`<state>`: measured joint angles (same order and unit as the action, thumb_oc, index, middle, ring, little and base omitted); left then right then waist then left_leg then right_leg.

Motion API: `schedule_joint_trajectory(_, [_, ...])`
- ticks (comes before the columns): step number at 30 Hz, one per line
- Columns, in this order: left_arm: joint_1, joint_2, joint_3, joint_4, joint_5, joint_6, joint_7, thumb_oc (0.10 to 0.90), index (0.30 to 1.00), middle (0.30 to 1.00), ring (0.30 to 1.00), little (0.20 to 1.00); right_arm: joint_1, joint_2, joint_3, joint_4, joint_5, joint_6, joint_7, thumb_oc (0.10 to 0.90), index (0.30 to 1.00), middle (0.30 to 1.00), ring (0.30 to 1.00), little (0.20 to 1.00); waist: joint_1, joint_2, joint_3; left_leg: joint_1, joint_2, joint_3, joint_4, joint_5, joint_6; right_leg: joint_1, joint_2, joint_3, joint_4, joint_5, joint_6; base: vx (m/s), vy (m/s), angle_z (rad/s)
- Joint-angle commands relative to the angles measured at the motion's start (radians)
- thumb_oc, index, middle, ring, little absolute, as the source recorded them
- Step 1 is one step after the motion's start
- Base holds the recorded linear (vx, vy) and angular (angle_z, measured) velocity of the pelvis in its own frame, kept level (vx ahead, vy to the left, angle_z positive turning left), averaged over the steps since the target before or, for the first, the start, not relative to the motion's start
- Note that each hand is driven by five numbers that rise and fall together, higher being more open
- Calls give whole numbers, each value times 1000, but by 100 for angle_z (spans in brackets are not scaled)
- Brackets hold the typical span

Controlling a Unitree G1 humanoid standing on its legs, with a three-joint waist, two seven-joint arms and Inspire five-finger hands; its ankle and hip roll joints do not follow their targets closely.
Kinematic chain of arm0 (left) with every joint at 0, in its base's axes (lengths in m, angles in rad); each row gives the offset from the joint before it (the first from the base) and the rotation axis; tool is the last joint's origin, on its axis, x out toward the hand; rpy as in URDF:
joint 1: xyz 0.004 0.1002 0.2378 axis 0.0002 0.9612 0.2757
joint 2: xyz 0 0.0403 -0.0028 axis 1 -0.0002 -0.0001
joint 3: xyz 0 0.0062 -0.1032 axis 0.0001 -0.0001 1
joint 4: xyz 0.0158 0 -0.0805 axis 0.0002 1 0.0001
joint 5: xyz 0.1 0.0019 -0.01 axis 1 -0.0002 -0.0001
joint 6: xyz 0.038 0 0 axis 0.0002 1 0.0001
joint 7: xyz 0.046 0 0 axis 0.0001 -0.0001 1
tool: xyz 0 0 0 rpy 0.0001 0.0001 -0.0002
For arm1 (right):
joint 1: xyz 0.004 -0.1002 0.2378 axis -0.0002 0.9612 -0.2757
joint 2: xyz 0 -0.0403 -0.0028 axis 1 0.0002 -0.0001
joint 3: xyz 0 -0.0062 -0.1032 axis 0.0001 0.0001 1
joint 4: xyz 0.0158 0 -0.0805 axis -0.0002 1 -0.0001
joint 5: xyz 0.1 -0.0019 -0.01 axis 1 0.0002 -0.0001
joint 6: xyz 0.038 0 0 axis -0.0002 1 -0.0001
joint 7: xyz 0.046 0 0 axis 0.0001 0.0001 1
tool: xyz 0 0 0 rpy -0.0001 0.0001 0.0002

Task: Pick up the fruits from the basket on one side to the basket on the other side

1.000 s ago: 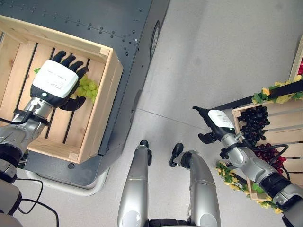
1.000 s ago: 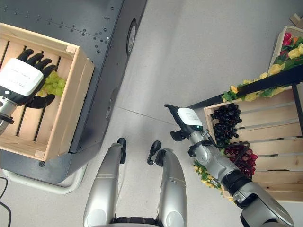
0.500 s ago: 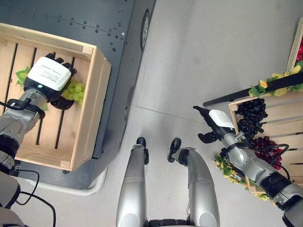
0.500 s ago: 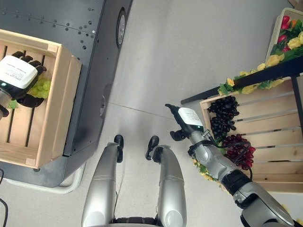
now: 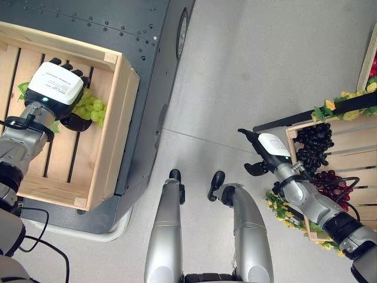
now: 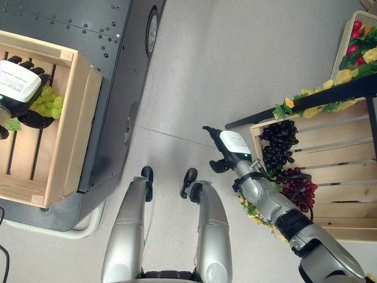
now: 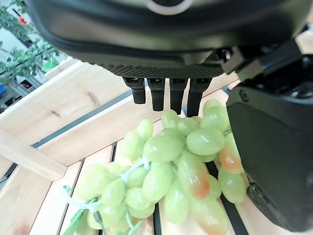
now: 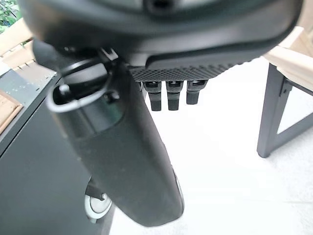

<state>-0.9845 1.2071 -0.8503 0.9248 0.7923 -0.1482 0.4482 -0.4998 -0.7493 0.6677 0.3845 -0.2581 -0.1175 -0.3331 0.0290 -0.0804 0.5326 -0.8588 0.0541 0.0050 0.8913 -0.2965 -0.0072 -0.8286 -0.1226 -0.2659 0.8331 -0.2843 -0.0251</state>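
- The fingers (image 7: 166,98) of the left hand (image 5: 56,91) extend straight over the green grapes (image 7: 171,181), thumb apart; nothing is clamped.
- The bunch lies on the slats of the left crate (image 5: 118,118), which suggests it is about to be grasped.
- The right hand (image 5: 268,147) hangs above the floor (image 5: 265,59), fingers straight and empty, beside the right crate (image 5: 359,138) holding dark grapes (image 5: 312,150), probably waiting.

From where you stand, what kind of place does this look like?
Probably a mock fruit stall or shop display. On the right, a slatted wooden crate on a dark stand holds dark grapes, trimmed with a leafy yellow garland. On the left, another wooden crate holds green grapes on a dark metal cart.
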Motion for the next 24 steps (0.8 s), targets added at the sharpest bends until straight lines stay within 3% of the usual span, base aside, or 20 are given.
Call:
schedule_joint_trajectory(1, [-58,-2,-8,95,-44,35,-56,569,554,554,554,554,-22,-72,-53,-83,47,-55,-32,800,900,900,900,900,-4,-19,-13,64,-34,91,-187,67,80,78,28,-15,-46,37,-3,-19,37,-3])
schedule_joint_trajectory(2, [-60,-6,-15,102,-54,25,-62,400,300,300,300,300,-27,-73,-50,-82,48,-58,-31,800,900,900,900,900,-6,-18,-13,64,-34,92,-188,66,80,77,28,-12,-47,37,-2,-15,35,-2])
schedule_joint_trajectory(7, [-78,-15,-35,126,-90,-35,-53,400,300,300,300,300,-55,-76,-36,-63,50,-66,-32,800,900,900,900,900,-9,-11,-13,68,-34,99,-192,65,81,77,28,-8,-54,38,-2,-12,22,0])
schedule_joint_trajectory(20, [-65,-15,-9,105,-79,-59,-12,400,300,300,300,300,-73,-70,-42,-47,56,-80,-25,800,900,900,900,900,-4,-7,-13,124,-35,101,-216,64,79,127,32,-1,-80,44,3,-1,-2,0])
schedule_joint_trajectory(24, [-74,-16,-4,101,-147,-67,-41,400,300,300,300,300,-81,-78,-45,-43,71,-86,-17,800,900,900,900,900,-4,1,-13,169,-38,107,-227,60,80,164,32,10,-91,42,3,0,0,0])
